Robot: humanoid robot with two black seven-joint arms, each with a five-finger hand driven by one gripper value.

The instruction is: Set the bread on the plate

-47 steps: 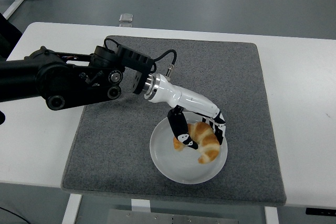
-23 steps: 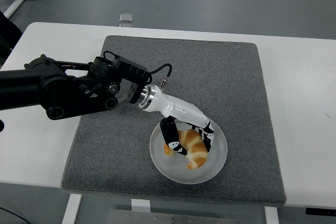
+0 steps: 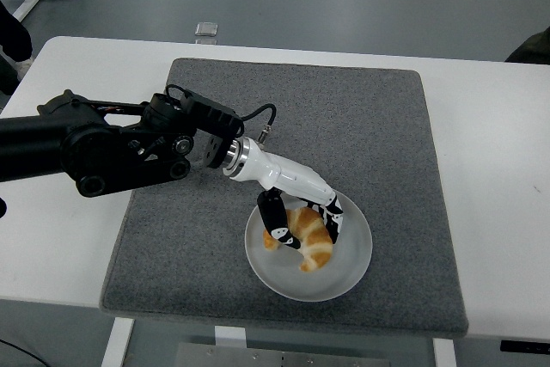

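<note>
while gripped by the left hand [image 3: 301, 217], bread [image 3: 308, 235] low on the plate [image 3: 352, 268], over the grey mat [image 3: 361, 126].

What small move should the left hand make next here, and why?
Probably open the fingers and lift away. The left hand is curled around the croissant, which appears to lie inside the white plate on the grey mat, so only the release seems left.

White table [image 3: 481, 152], grey mat [image 3: 361, 126] on it

golden croissant [image 3: 309, 236], on white plate [image 3: 348, 272]
</note>
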